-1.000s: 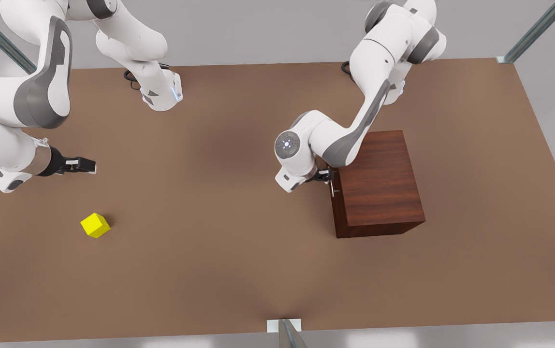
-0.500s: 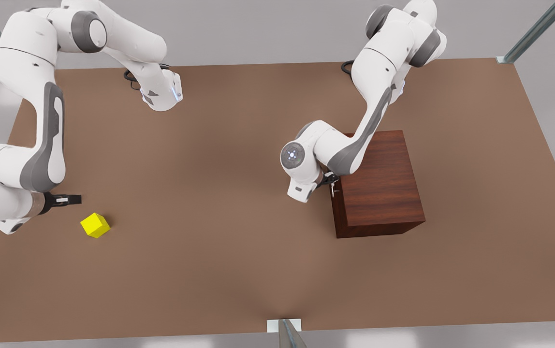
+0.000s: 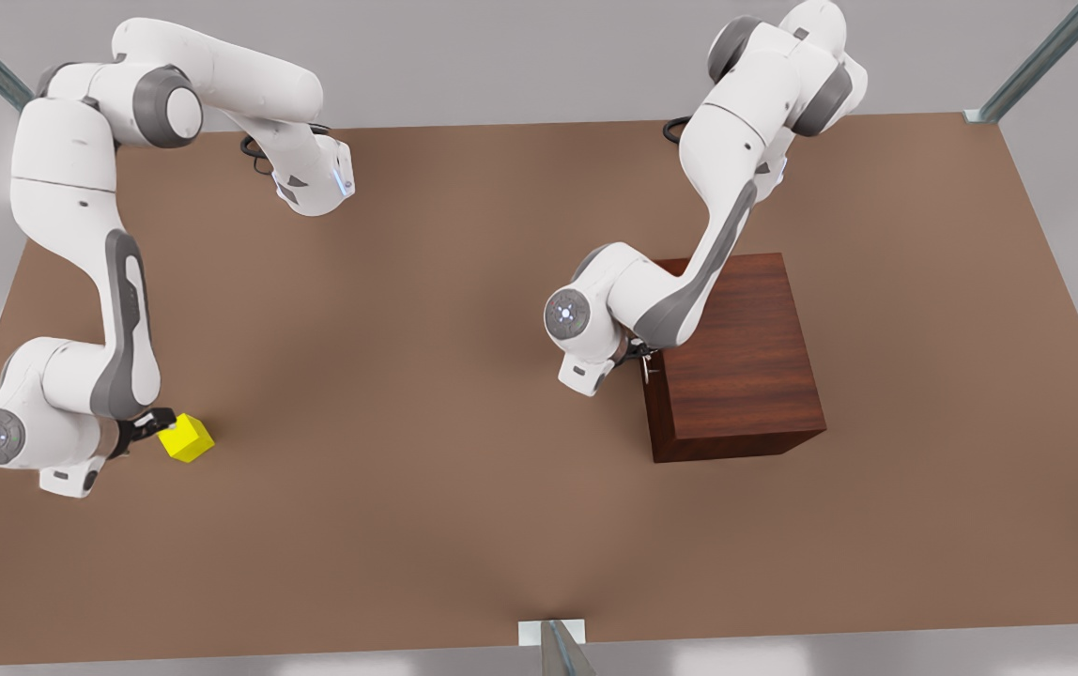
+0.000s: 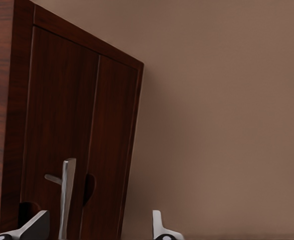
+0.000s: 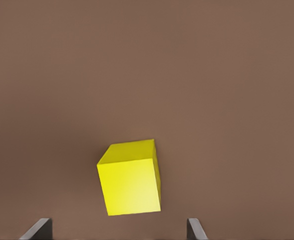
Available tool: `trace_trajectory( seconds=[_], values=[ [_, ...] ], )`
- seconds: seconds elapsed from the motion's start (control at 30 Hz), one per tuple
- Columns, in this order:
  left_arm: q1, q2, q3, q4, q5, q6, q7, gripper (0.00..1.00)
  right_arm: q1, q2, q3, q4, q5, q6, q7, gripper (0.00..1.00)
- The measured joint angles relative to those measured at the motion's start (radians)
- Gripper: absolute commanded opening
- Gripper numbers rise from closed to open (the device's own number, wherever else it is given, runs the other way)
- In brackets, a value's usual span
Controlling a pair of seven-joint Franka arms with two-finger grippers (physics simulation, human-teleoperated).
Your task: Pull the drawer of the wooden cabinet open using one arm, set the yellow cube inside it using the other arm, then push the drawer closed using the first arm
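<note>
The first step is in hand — the drawer is not yet pulled, and both arms are set at their own objects. Across the brown table (image 3: pixel 464 488) the wooden cabinet (image 3: pixel 736 366) stands right of centre in the front view, its drawer (image 4: pixel 77 145) looking shut, flush with the face in the left wrist view. The left tool (image 3: pixel 640 357) sits at the cabinet's left face, right at the slim silver handle (image 4: pixel 66 192). In the left wrist view its fingers stand apart, one fingertip (image 4: pixel 29 227) to one side of the bar and the other well off to the far side, so the handle lies between them but is not clamped.

By my reading the next move calls for closing on that bar squarely, then drawing straight out from the face; a skewed pull could slip off so thin a handle.

At the lower left of the front view the right tool (image 3: pixel 152 428) is just beside the yellow cube (image 3: pixel 186 437), which rests on the table. In the right wrist view the cube (image 5: pixel 131 177) lies ahead of the spread fingers (image 5: pixel 37 230), centred between them but not yet inside — ungripped. It needs a short advance before closing, and the cube sits turned somewhat, so the pads may meet its faces at an angle.
</note>
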Motion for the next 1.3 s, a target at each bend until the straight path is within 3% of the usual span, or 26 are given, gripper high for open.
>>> trace_trajectory(
  seconds=[0.53,1.3],
  values=[
    [-0.001,0.02,0.0,0.009,-0.056,-0.018,0.041,1.0,-0.042,-0.022,-0.005,-0.248,0.056,0.396,-0.173,1.0],
    [-0.05,0.027,-0.001,0.016,-0.05,0.041,0.094,1.0,-0.053,-0.035,-0.005,-0.352,0.056,0.497,-0.202,1.0]
  ],
)
